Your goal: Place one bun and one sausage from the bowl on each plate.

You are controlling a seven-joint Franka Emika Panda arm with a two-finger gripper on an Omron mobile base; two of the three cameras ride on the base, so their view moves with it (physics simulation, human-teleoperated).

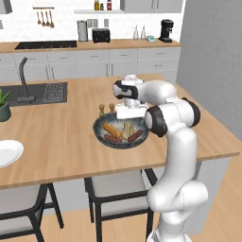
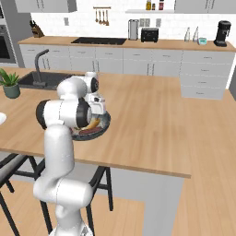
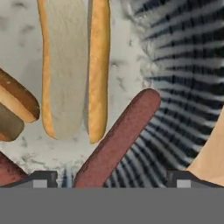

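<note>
A sausage (image 3: 118,140) lies between the spread tips of the pincer (image 3: 111,178), beside an open bun (image 3: 72,65). All food appears to sit in the bowl (image 1: 100,134); the white plate (image 1: 7,153) is bare, so both servings remain.

We see a wooden island counter (image 1: 61,137) carrying the dark bowl (image 1: 100,134) directly under our gripper (image 1: 128,113), two wooden shakers (image 1: 101,109) just beyond it, a white plate (image 1: 7,152) and a potted plant (image 1: 4,106) far to its left.
</note>
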